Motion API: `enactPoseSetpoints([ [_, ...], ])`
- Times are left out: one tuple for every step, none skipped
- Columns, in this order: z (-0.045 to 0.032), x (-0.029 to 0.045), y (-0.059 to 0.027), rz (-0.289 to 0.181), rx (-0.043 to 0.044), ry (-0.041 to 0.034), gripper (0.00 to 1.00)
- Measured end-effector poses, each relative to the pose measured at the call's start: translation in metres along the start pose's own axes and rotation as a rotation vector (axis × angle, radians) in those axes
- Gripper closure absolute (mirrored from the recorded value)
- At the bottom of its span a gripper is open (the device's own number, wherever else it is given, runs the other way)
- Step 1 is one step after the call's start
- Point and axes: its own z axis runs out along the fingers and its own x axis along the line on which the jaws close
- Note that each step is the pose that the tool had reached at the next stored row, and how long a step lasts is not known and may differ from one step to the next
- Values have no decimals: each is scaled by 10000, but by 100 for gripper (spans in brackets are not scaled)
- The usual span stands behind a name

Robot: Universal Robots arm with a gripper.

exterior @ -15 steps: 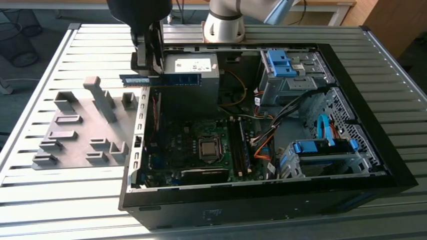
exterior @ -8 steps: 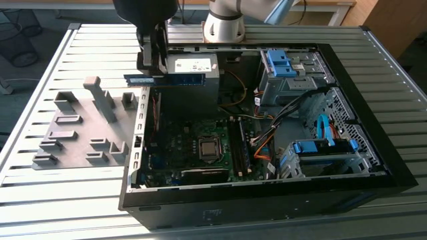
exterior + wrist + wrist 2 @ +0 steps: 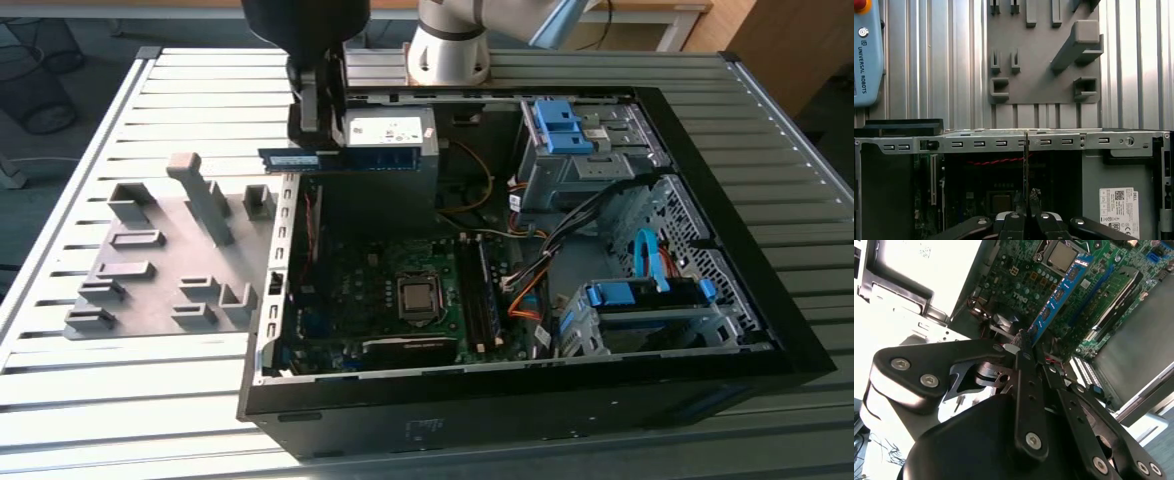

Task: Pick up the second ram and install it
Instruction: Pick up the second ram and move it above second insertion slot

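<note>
Ribbed aluminium surface [image 3: 80, 400] under everything. Black sheet-steel computer case [image 3: 441, 420] sits open below the jaws, green motherboard [image 3: 374, 270] on its floor. Matte grey plastic holder plate [image 3: 147, 300] lies off to the side, past the case wall. Gripper [image 3: 1023, 340] jaws pinch the second ram [image 3: 1060, 292], a thin flat blue strip with black chips, apparently near its middle, both ends jutting past the tips. Risk: long strip on a narrow, smooth grip, so it could pivot, slip or clip the case rim.

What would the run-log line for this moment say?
gripper: shut on second ram | position: held in air at computer case rim | install: ram not yet seated
</note>
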Motion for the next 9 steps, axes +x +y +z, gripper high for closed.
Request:
enactPoseSetpoints([
  [0, 0, -8, 0, 0, -1, 86],
  [0, -1, -17, 0, 0, 0, 86],
  [0, -1, -26, 0, 0, -1, 86],
  [0, -1, -37, 0, 0, -1, 86],
  [0, -2, -48, 1, 0, -1, 86],
  [0, -2, -60, 1, 0, -1, 86],
  [-1, -3, -73, 1, 0, 0, 86],
  [-1, -3, -85, 0, 0, 0, 86],
  [-1, -4, -99, 0, 0, -1, 86],
])
